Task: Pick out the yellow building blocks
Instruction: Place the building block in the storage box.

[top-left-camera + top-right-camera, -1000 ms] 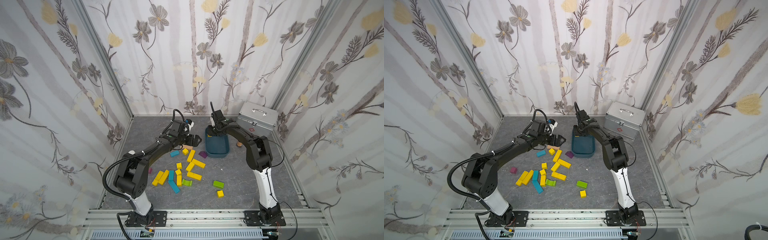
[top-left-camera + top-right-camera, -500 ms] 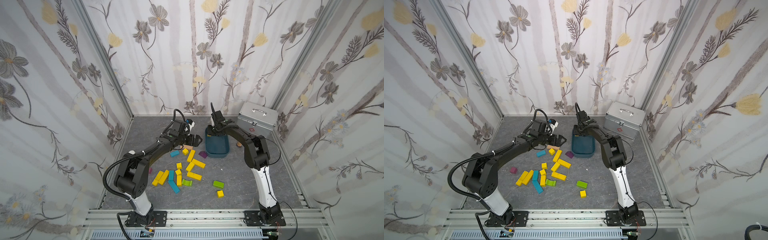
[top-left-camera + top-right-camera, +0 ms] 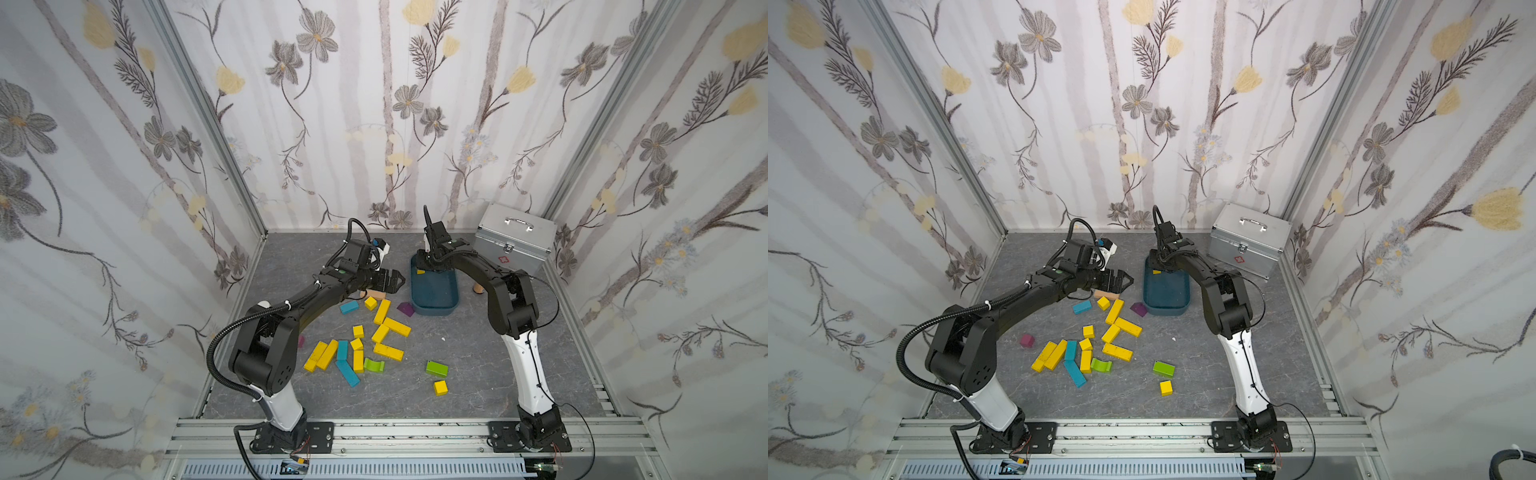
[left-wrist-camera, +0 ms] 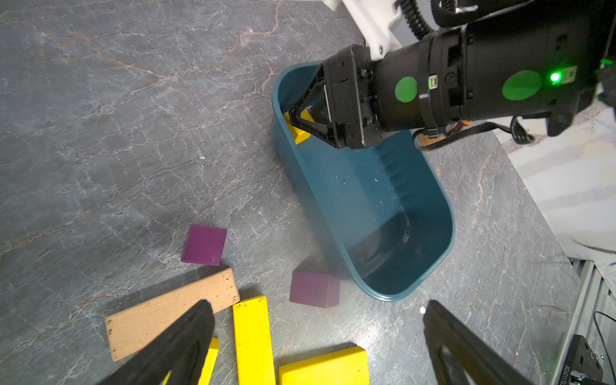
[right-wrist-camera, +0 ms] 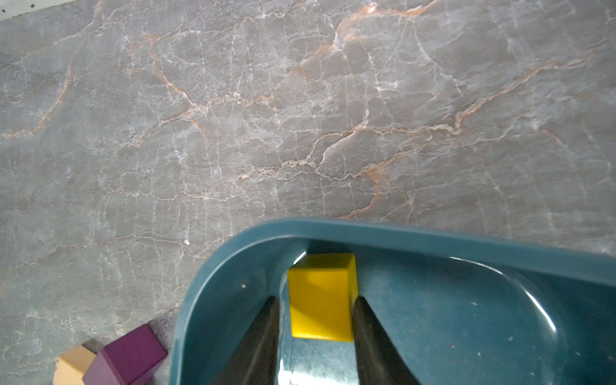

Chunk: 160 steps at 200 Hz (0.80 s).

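In both top views, yellow building blocks (image 3: 397,327) lie scattered before the teal bin (image 3: 436,309), bars at mixed angles; the left hand (image 3: 397,280) gapes wide beside it. Left wrist view: one bar (image 4: 253,340) aims an end at the bin. Both wrist views show the right hand (image 5: 315,300) slightly parted inside the bin, flanking a yellow cube (image 5: 320,296).

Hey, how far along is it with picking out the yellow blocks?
Early days. Done: one yellow cube is inside the blue bin. In hand: the right gripper straddles that cube, jaws slightly open. The left gripper hangs open near the tan bar. Left: about eleven yellow blocks lie loose on the table.
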Tool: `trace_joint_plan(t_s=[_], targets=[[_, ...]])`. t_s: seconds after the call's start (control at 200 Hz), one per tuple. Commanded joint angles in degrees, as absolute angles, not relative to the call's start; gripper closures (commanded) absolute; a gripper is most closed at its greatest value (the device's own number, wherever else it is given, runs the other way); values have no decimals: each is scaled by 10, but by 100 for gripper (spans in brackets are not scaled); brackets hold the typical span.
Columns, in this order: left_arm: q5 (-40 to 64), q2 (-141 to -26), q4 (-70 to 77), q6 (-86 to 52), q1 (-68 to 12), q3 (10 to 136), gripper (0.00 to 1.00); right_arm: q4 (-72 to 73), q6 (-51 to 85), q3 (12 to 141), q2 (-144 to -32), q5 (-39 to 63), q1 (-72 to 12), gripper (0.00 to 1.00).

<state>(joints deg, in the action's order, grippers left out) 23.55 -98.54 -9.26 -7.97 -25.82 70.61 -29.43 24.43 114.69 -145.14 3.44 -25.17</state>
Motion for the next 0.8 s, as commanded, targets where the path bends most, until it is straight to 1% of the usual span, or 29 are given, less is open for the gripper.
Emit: trace_joint_plan(t_s=[0.0, 0.605, 0.794], targets=[[238, -984, -94, -86, -258, 712, 0, -273, 253, 1152, -1451, 50, -252, 60], [232, -976, -97, -82, -258, 711, 0, -285, 255, 1151, -1410, 51, -254, 59], [224, -967, -96, -70, -260, 706, 0, -288, 242, 1120, -1361, 38, -262, 59]])
